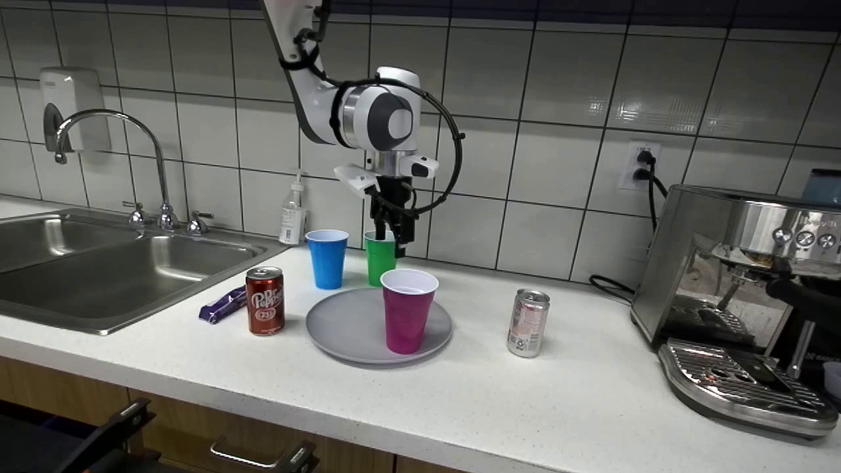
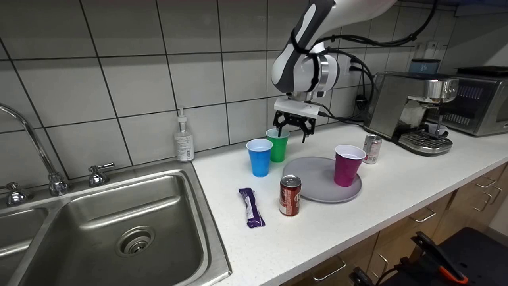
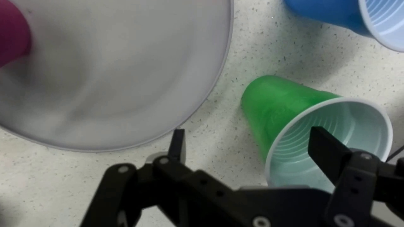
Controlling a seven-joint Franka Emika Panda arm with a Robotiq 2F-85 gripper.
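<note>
Claw (image 2: 291, 137) spread near ribbed, tapered green cup (image 2: 278, 148).

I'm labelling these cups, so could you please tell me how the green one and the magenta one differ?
The green cup stands on the counter, the magenta cup on the plate. The green cup is closer to the wall than the magenta cup. The open gripper is nearer the green cup than the magenta cup. Both stand upright, with pale insides.
</note>
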